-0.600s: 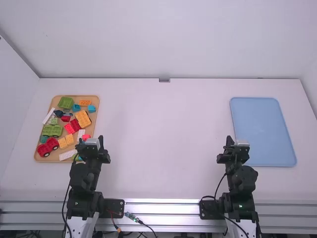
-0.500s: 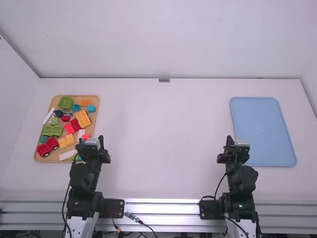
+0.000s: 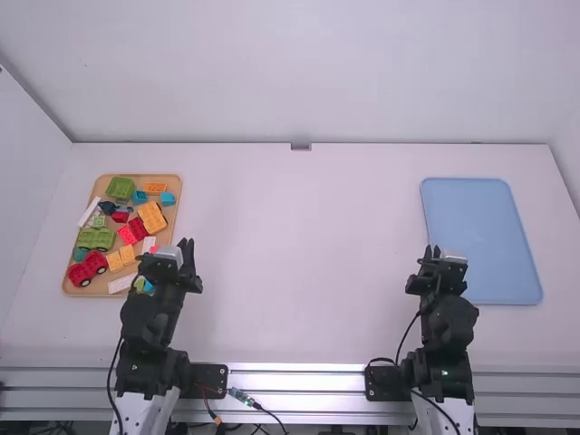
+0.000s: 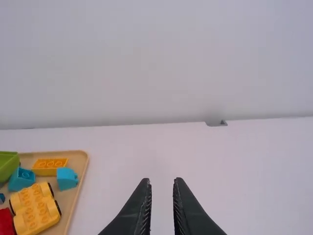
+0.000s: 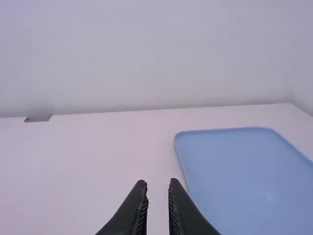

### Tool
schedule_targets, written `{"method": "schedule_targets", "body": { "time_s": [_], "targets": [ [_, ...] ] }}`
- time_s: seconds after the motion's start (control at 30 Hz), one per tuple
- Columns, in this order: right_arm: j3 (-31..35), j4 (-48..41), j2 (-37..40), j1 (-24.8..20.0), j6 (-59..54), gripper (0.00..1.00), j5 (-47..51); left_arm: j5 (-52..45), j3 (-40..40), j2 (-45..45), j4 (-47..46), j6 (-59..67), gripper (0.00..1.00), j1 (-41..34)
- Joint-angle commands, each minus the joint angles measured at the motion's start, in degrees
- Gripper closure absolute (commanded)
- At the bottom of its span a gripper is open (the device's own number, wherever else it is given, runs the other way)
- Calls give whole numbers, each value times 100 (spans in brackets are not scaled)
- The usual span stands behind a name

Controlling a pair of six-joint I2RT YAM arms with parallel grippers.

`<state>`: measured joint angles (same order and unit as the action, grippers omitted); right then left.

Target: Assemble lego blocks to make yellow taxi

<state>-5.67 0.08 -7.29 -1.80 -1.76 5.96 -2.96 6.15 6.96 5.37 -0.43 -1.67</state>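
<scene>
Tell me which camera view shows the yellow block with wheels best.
The left wrist view: the yellow block appears larger there, with its studs and dark wheels easy to make out. The high view shows it too, but smaller, among other blocks on the tan tray, its wheels harder to pick out.

High view: bright, diffuse light, fairly even over the smooth white counter (image 3: 299, 254). Source sits out of frame, exact direction unclear. Soft, faint shadows on the counter near both black-jointed robot arms (image 3: 149, 317); black parts read very dark, detail hard to pick out. Strongest glare: ribbed silver metal rail (image 3: 299, 377), white streaks between the arm bases. Counter's far edge looks straight. Wrist views: plain pale back wall (image 4: 156, 58) reads greyer than the counter. Left wrist: soft shading around studs on the yellow plastic wheeled block (image 4: 36, 208).
</scene>
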Motion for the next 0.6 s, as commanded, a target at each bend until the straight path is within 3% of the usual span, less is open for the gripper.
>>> {"method": "schedule_targets", "body": {
  "time_s": [0.0, 0.57],
  "targets": [
    [-292, -43, -108, -7, 26, 85, 211, -63, 235, 108, 75, -20, 85, 24],
    [-1051, -188, -867, 118, -407, 72, 278, 63, 994, 867, 649, -280, 72, -24]
  ]
}}
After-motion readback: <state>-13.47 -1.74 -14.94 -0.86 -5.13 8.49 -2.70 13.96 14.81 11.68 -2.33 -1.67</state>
